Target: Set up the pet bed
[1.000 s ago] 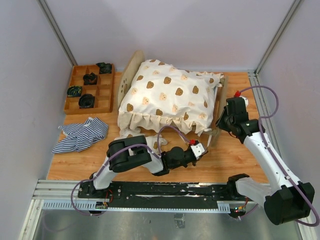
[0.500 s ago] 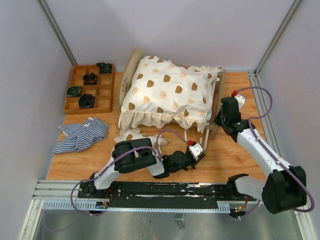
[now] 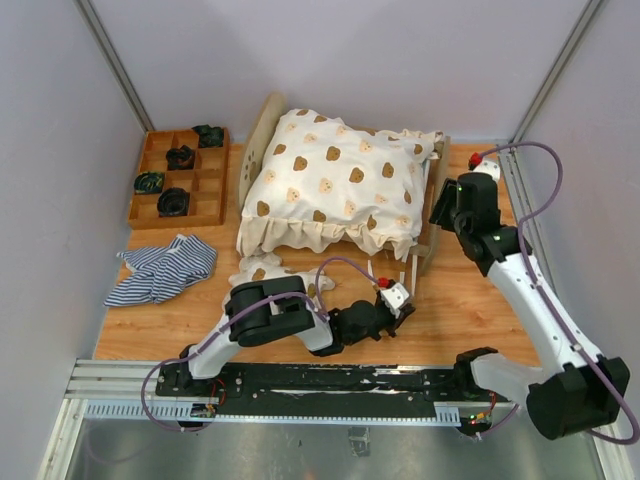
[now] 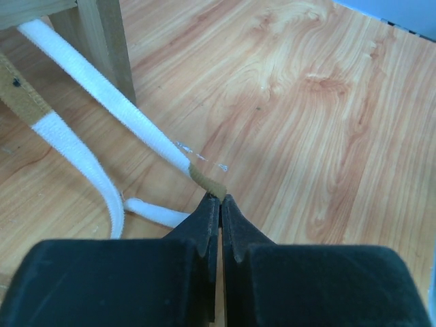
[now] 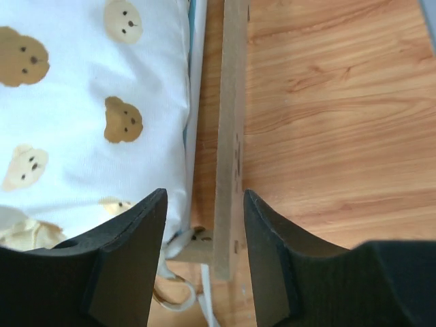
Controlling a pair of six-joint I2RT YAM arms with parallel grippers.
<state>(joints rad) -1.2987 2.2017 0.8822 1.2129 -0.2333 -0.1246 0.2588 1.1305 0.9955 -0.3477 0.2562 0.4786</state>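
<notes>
Sitting toward 12 o'clock on the wooden tabletop (image 3: 470, 310), the pet bed (image 3: 258, 150) has its arched headboard (image 3: 268, 115) at its 9 o'clock end and its plywood footboard (image 3: 437, 180) at its 3 o'clock end. A cream bear-print ruffled quilt (image 3: 335, 185) is heaped over it, hiding nearly all of the top. The right end effector (image 3: 442, 205) hangs at the bed's 3 o'clock. In the right wrist view its fingers (image 5: 129, 252) are spread, and the footboard's thin edge (image 5: 228, 122) runs up between them with no contact visible. The quilt (image 5: 88, 102) lies at 9 o'clock of that edge. A bluish strip beside it may be the mattress, though too little shows to be sure. The left end effector (image 3: 398, 298) lies low at the bed's 5 o'clock, near the tabletop. In the left wrist view it (image 4: 220, 201) is pressed together, pinching the tan tip of a white strap (image 4: 129, 112) that trails back to a wooden bed leg (image 4: 102, 41) at 11 o'clock. A brown compartment tray (image 3: 207, 185) stands at the tabletop's 10 o'clock, with dark items (image 3: 175, 200) in several cells. A crumpled blue-and-white striped cloth (image 3: 165, 268) lies at 9 o'clock, and a small bear-print piece (image 3: 262, 272) rests just beside the quilt's ruffle at the bed's 7 o'clock.
</notes>
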